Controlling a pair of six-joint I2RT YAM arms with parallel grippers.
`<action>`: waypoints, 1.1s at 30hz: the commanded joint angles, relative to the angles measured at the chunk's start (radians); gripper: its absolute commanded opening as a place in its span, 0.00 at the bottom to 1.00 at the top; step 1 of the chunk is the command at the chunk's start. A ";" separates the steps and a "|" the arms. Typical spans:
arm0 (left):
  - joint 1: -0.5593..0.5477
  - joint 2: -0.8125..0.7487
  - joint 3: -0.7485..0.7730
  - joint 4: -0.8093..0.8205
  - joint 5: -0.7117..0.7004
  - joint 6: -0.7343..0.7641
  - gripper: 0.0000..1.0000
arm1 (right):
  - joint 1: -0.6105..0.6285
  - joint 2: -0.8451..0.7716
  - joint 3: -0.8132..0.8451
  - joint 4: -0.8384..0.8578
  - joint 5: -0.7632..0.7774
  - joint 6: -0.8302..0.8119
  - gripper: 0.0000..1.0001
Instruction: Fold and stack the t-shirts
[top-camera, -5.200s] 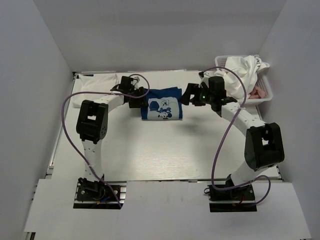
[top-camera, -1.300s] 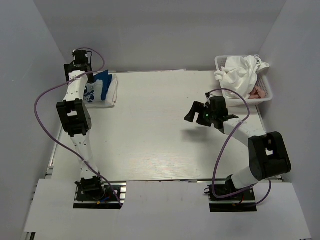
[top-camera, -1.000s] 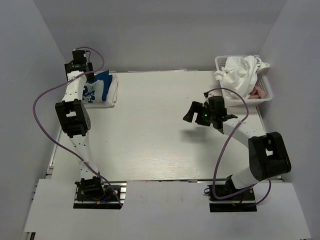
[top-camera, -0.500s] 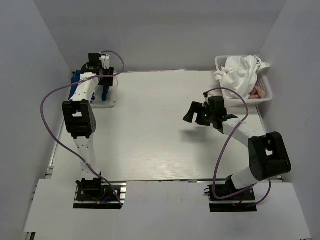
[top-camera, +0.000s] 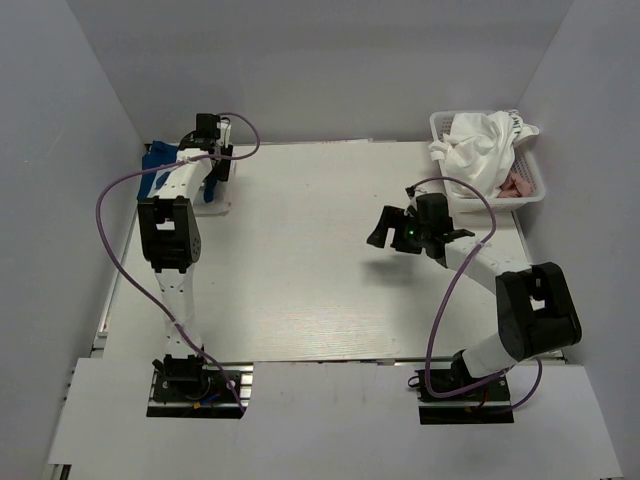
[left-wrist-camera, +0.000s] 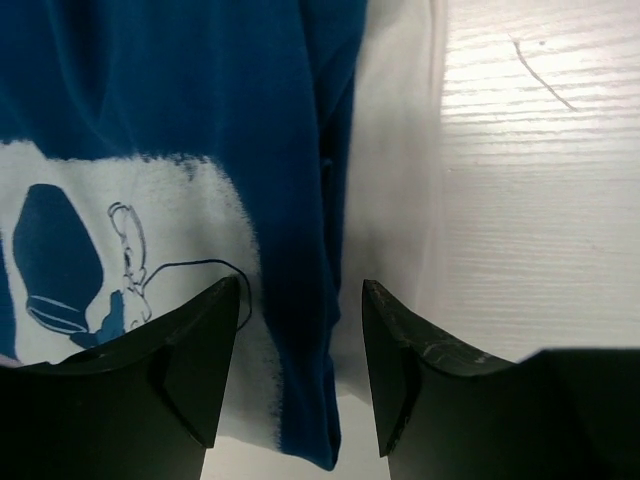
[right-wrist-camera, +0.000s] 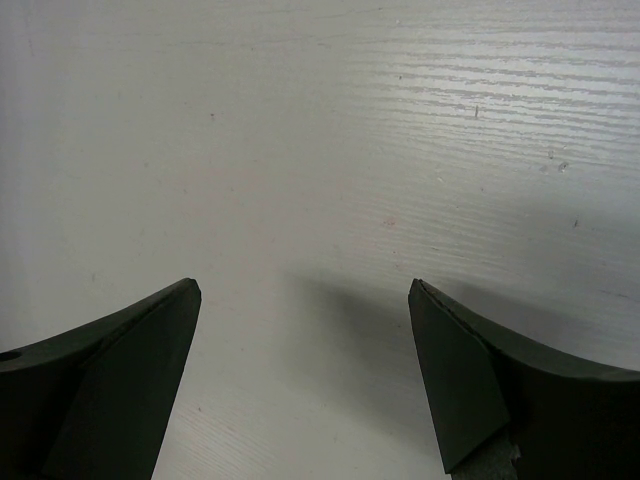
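White tabletop (top-camera: 320, 290): left hand (top-camera: 212, 170) has swung rightward over the blue shirt (top-camera: 152, 165), far-left corner; basket (top-camera: 532, 196) holds white shirts (top-camera: 485, 140), a pink one (top-camera: 518, 183). Left wrist: hand part-closed, gripping nothing. Right wrist: right hand (right-wrist-camera: 305, 290) wide, empty.

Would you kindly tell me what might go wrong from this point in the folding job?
The left pincer hangs, jaws apart, over the edge of the navy tee, which lies on the folded white tee. Closing or lifting there might snag that edge and undo the stack.
The crumpled white tee spills over the basket rim. If the open right pincer pulls it, the basket may tip or slide.
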 joint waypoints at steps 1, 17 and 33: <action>-0.004 -0.037 -0.009 0.031 -0.062 0.000 0.62 | -0.001 0.028 0.009 -0.001 0.006 -0.018 0.90; -0.004 0.038 0.005 0.010 -0.090 0.012 0.38 | -0.002 -0.058 -0.023 0.002 0.026 -0.007 0.90; -0.013 -0.153 -0.058 0.053 0.211 -0.046 0.00 | -0.002 -0.101 -0.060 0.000 0.061 -0.006 0.90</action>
